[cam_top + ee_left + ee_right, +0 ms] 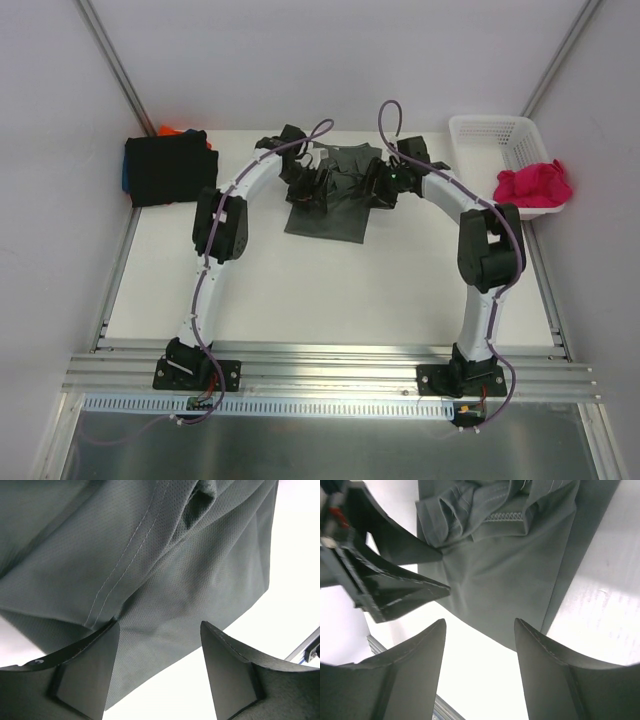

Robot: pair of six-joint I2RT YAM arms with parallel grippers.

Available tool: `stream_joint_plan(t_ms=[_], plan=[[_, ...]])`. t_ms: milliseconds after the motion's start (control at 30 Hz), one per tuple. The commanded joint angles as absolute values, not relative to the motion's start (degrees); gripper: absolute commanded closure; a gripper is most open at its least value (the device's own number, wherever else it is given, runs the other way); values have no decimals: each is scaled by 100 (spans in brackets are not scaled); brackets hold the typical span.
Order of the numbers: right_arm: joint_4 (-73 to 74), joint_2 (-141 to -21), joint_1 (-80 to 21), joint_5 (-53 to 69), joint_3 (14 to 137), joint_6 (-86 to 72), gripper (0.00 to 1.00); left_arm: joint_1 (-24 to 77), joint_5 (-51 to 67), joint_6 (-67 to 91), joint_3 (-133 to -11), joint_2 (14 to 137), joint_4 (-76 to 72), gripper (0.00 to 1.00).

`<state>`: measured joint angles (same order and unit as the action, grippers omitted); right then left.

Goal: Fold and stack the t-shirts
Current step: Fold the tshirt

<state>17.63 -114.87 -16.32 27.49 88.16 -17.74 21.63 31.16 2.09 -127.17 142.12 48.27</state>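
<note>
A dark grey t-shirt [328,208] lies partly folded and rumpled at the back middle of the table. Both grippers hover over its middle, one toward each side. My left gripper [306,186] is open in the left wrist view [160,626], with the grey cloth [150,570] lying below the fingers and nothing between them. My right gripper [384,180] is also open [480,622], over the shirt near its right edge [520,580]. A magenta-pink t-shirt [534,185] sits bunched in the basket. A folded stack [168,166] with a black shirt on top lies at the back left.
The white lattice basket [490,138] stands at the back right corner. Orange and blue edges [185,131] peek out behind the black stack. The left gripper's fingers [395,587] show in the right wrist view, close to my right fingers. A metal rail [330,358] runs along the near edge.
</note>
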Motion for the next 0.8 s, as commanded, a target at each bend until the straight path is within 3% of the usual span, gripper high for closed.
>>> stream_joint_plan(t_ms=[0,367,767], plan=[[1749,-11522,-1819,2874,8771,-1740,40,2092,2953,97,-12744,13694,4843,34],[1600,-11751,-2363,3023,9105,-1907,41,2004,2997,79,-12542,13254,4843,34],[1687,-12234,-2549,2874,9114,-1828,41,1591,3216,202,-12674,13728,4852,33]])
